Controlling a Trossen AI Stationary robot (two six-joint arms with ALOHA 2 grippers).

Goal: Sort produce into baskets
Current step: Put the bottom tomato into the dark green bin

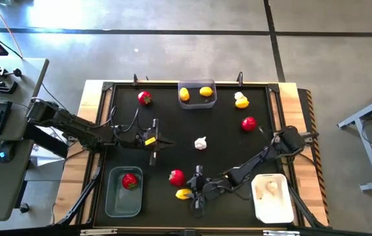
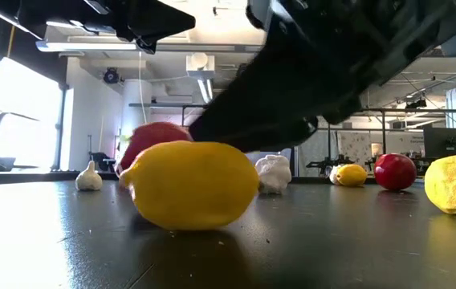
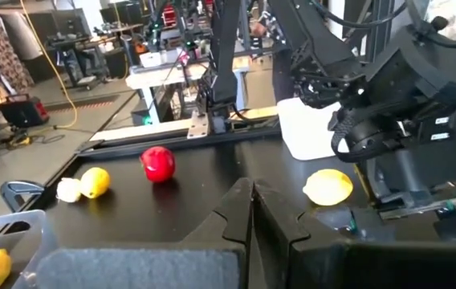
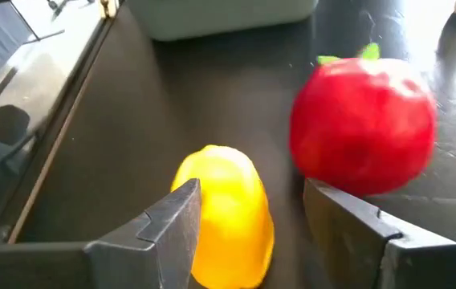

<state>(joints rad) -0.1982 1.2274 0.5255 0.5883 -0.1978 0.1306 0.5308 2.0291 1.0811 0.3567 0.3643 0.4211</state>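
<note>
My right gripper (image 4: 252,229) is open low over the near middle of the table, pointing slantwise down. A yellow lemon (image 4: 226,215) lies on the mat between its fingers, close to one finger (image 4: 181,221). A red fruit (image 4: 363,127) sits just beyond the other finger. In the high view the same lemon (image 1: 183,194) and red fruit (image 1: 177,176) lie beside the right gripper (image 1: 196,192). My left gripper (image 1: 154,141) hangs shut and empty above the table's left middle. My right gripper has its fingers on either side of the lemon, which rests on the mat. One finger (image 4: 181,221) stands right at the lemon's side (image 4: 208,201). I cannot tell whether it touches.
A grey basket (image 1: 115,203) at the near left holds a red fruit. A grey basket (image 1: 197,103) at the far middle holds two lemons. A white basket (image 1: 271,208) at the near right holds garlic. Loose pieces: red fruit, red fruit (image 1: 145,98), red fruit (image 1: 249,123), garlic (image 1: 200,143), garlic, lemon (image 1: 241,101), lemon.
</note>
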